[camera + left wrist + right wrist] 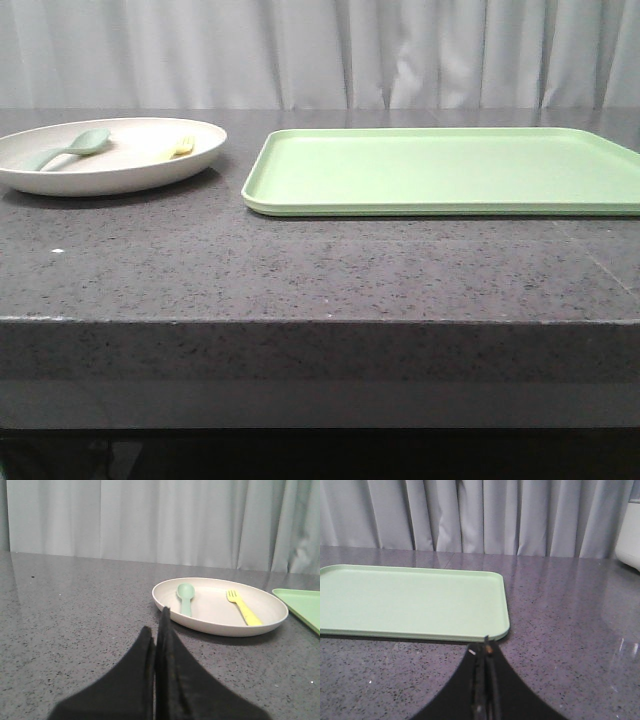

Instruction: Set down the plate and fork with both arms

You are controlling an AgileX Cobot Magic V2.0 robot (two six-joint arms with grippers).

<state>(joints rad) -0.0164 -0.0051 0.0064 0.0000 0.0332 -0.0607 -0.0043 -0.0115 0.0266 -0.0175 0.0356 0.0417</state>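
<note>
From the front camera I see the plate (110, 155) sitting on the dark speckled desk (300, 280) at the left, with the green tray (445, 170) just beside it to the right, the 2 apart by a narrow gap. The fork (182, 148) lies inside the plate toward its right side, and a teal spoon (72, 148) lies in the left half; the 2 utensils do not touch. Neither arm shows in the front view. On the left wrist feed, the left gripper (156, 630) has its jaws pressed together with nothing between them, the tips hanging short of the plate's near rim on the spoon's side. On the right wrist feed, the right gripper (486, 652) also has its jaws closed on nothing, the tips near 1 corner of the tray. A grey curtain (320, 50) hangs behind the desk.
</note>
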